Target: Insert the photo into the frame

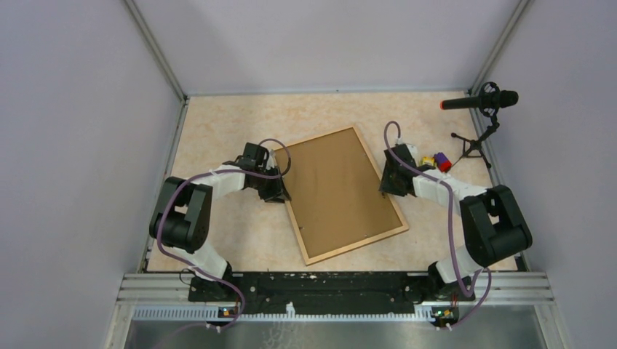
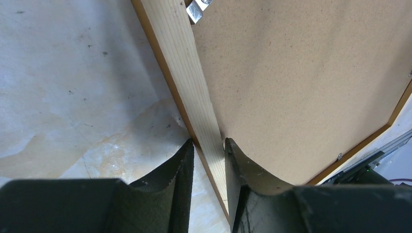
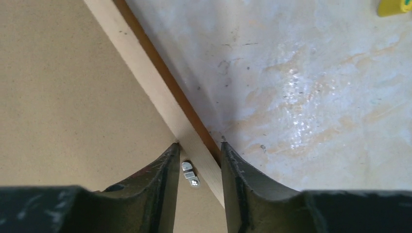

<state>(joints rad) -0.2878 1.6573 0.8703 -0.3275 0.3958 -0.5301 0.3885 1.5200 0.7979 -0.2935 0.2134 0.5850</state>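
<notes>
The frame [image 1: 356, 243] of light orange-brown wood lies back up and tilted in the middle of the table, with a brown backing board [image 1: 338, 190] filling it. The photo is not in view. My left gripper [image 1: 279, 195] is at the frame's left rail. In the left wrist view [image 2: 209, 145] its fingertips close on the rail [image 2: 182, 58], one on each side. My right gripper [image 1: 385, 190] is at the right rail. In the right wrist view [image 3: 199, 145] its fingertips are open just above the rail [image 3: 141, 63], beside a metal clip [image 3: 189, 174].
A microphone on a small stand [image 1: 484, 99] is at the back right. Small coloured objects [image 1: 439, 161] lie just right of my right gripper; a yellow one [image 3: 394, 7] shows in the right wrist view. Grey walls enclose the table on three sides.
</notes>
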